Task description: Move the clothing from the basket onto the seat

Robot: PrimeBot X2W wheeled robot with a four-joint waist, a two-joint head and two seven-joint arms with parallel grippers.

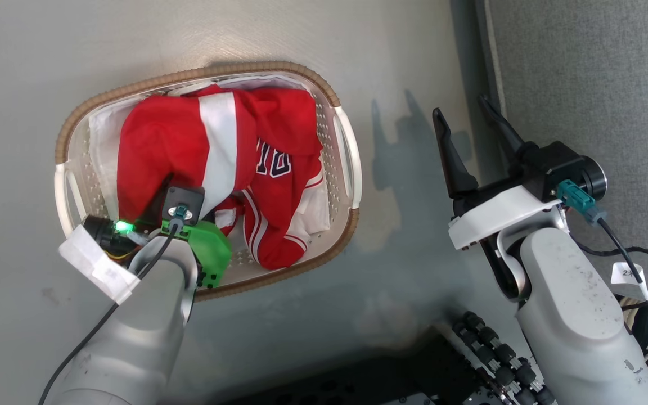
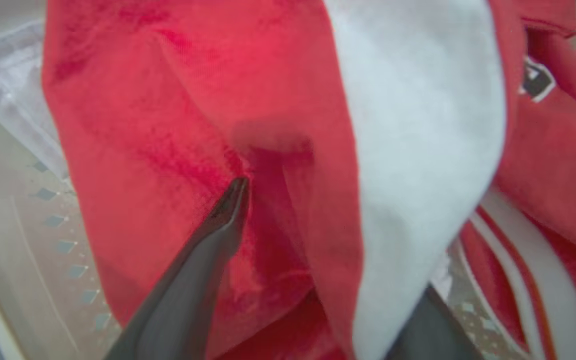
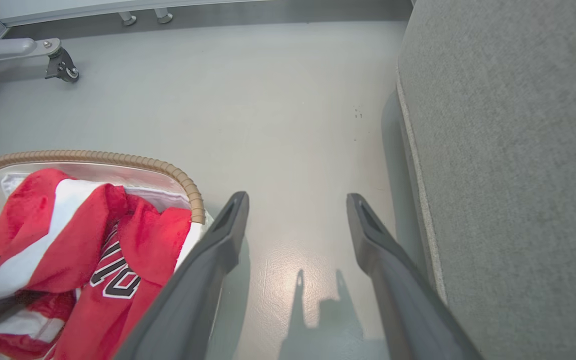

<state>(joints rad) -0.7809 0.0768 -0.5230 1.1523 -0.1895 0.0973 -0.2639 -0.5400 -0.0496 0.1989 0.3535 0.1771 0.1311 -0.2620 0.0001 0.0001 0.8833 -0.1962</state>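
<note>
The left hand [image 2: 295, 200] is set wide astride a fold of clothing [image 1: 161, 135] in the basket [image 1: 189, 76], ready for gripping; the right hand [image 1: 460, 105] is held wide, empty.

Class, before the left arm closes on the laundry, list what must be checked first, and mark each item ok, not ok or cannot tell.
1. The left tool is open: ok.
2. A fold of the clothing lies between its fingers: ok.
3. The white sheet is out of the grip: cannot tell.
4. The right tool is open and away from the basket: ok, it hangs over the floor.
5. Clothing is on the seat: not ok, all of it is in the basket.
</note>
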